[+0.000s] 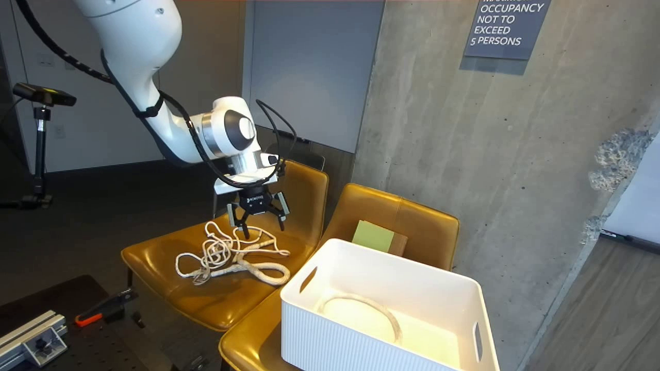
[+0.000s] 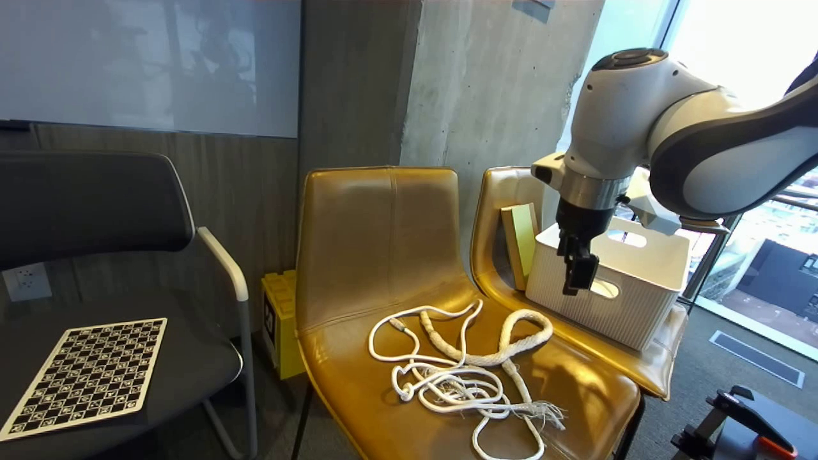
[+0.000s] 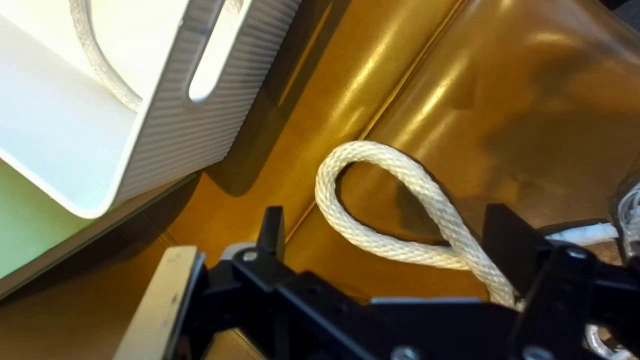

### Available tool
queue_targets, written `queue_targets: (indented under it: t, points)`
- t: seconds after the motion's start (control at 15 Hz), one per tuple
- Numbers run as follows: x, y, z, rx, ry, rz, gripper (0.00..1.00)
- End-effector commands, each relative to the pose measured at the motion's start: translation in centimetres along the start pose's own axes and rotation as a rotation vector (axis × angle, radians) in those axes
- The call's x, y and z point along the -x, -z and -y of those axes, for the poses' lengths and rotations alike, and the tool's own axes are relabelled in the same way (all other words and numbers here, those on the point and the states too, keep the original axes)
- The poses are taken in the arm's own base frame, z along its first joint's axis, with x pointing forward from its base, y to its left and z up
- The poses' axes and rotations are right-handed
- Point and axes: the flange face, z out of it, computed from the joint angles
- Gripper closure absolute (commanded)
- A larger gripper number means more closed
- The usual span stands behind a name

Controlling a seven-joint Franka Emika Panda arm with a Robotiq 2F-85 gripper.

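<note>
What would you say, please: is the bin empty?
No, the wrist view shows a curved length of rope lying inside the bin.

- In an exterior view, the camera looks down over the white ribbed bin (image 1: 330,332), which stands nearest, toward the concrete wall (image 1: 495,134).
- In an exterior view, the camera faces the nearer leather chair (image 2: 383,236) at close range, from above; the bin stands farther off.
- The wrist view looks steeply down past the gripper (image 3: 387,225), near the braided rope (image 3: 440,212).
- Both exterior views share chair, rope, bin and Panda arm (image 1: 142,38).
</note>
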Motion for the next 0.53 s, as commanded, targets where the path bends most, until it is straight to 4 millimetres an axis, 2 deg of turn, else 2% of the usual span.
queue_targets:
  t: [0.0,0.27,0.47]
  points:
    - [-0.6,-2.5,1.9,-0.009,0.031,0.039,0.0]
    - [-0.9,-6.1,3.3,-0.038,0.061,0.079,0.0]
    - [-2.0,-7.7,4.2,-0.043,0.091,0.094,0.0]
